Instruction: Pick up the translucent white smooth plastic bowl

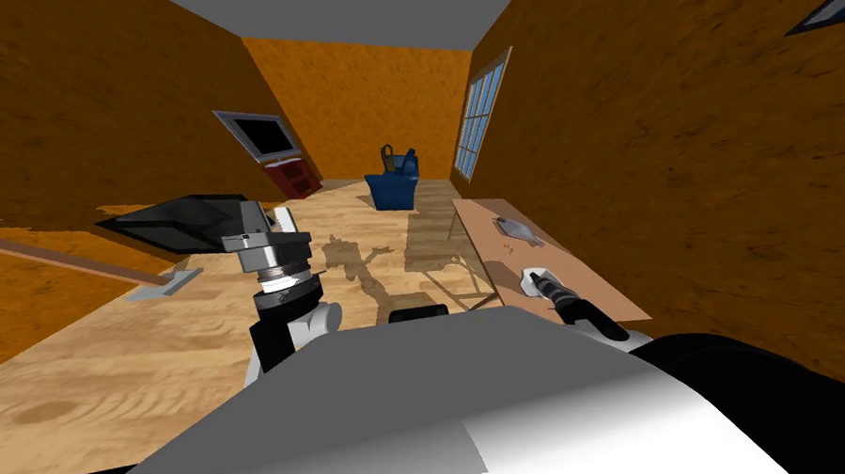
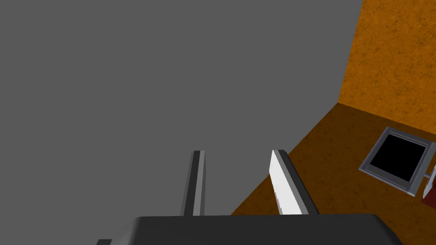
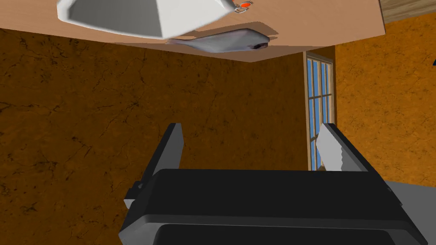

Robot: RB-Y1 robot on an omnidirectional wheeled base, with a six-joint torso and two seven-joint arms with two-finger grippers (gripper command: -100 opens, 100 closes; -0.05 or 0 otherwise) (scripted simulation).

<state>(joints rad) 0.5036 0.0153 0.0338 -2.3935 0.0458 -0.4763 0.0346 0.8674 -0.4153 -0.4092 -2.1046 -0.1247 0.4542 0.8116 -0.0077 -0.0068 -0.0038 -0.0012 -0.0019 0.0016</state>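
The white bowl [image 1: 533,278] stands near the front end of a light brown table [image 1: 594,287] on my right. In the right wrist view the bowl [image 3: 144,15] lies just beyond my fingers, off the line between them. My right gripper [image 3: 251,136] is open with nothing between its fingers. In the head view the right gripper [image 1: 540,284] reaches the bowl's near rim; whether it touches I cannot tell. My left gripper [image 2: 238,170] is held up on my left, open and empty.
A grey fish-shaped thing [image 1: 514,229] and a small red item [image 3: 243,5] lie farther along the table. The orange wall runs close behind the table. A blue bin [image 1: 393,189], a red cabinet [image 1: 291,176] and a window [image 1: 478,121] are at the far end.
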